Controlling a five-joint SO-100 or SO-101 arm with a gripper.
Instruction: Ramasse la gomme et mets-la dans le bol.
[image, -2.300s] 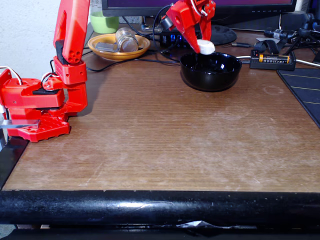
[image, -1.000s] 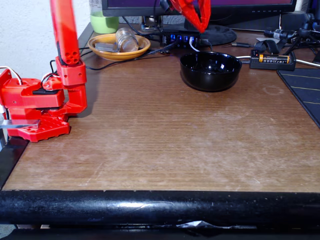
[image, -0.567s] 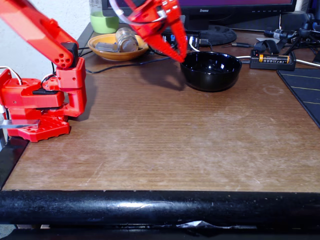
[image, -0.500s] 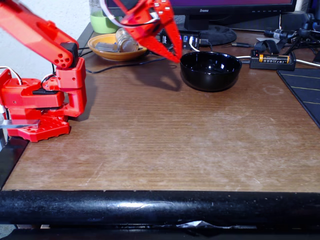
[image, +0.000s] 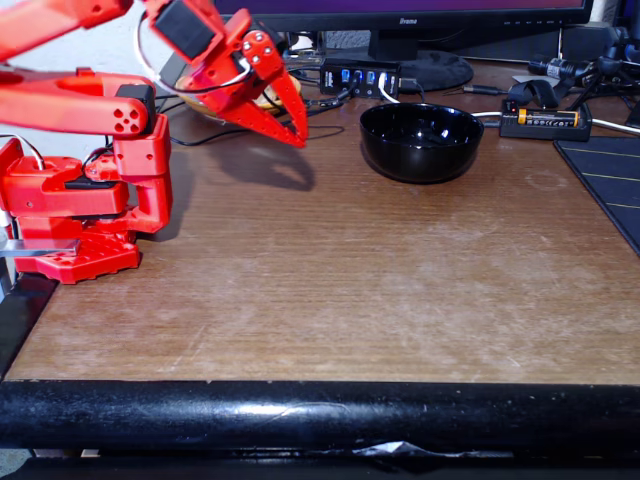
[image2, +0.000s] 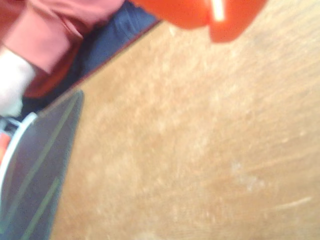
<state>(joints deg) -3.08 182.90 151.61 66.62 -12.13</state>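
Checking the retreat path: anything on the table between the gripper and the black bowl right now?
Nothing visible. In the fixed view only bare table lies between the gripper and the bowl; cables and the USB hub sit behind that line.

Bare tabletop (image: 330, 280) — (bowl (image: 421, 142) behind)

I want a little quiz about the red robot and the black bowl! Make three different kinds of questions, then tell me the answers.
1. True or false: in the fixed view, the gripper hangs directly over the black bowl.
2. Pick one. What lies right of the bowl in the fixed view? A) a spoon B) a battery in a black holder C) a banana
3. Fill the blank: the table top looks like brown ____.

Key:
1. False; it hangs left of the bowl, over bare table.
2. B
3. wood
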